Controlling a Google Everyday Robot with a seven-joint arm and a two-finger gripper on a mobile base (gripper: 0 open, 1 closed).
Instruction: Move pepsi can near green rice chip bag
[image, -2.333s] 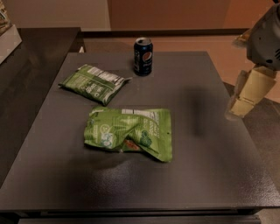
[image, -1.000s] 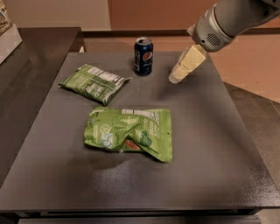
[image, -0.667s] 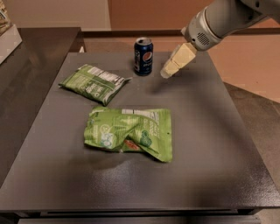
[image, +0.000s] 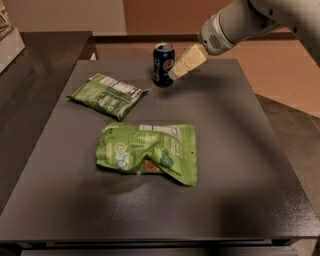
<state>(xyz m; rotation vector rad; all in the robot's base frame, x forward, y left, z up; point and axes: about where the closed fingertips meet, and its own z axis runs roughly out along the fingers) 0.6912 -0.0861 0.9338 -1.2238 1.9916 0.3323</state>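
The pepsi can (image: 163, 64), dark blue with a round logo, stands upright near the far edge of the dark table (image: 240, 150). The green rice chip bag (image: 148, 152), bright lime-green and wrinkled, lies flat in the middle of the table, well in front of the can. My gripper (image: 179, 69) reaches in from the upper right on a white arm; its cream tip is right beside the can's right side, at about mid height.
A smaller, darker green flat bag (image: 107, 95) lies to the left, between the can and the table's left edge. A second dark surface (image: 30, 65) adjoins at the left. Brown floor lies beyond the right edge.
My gripper has swung in from the right side of the table, leftward and toward the far edge, up to the can. The can and both bags have not moved.
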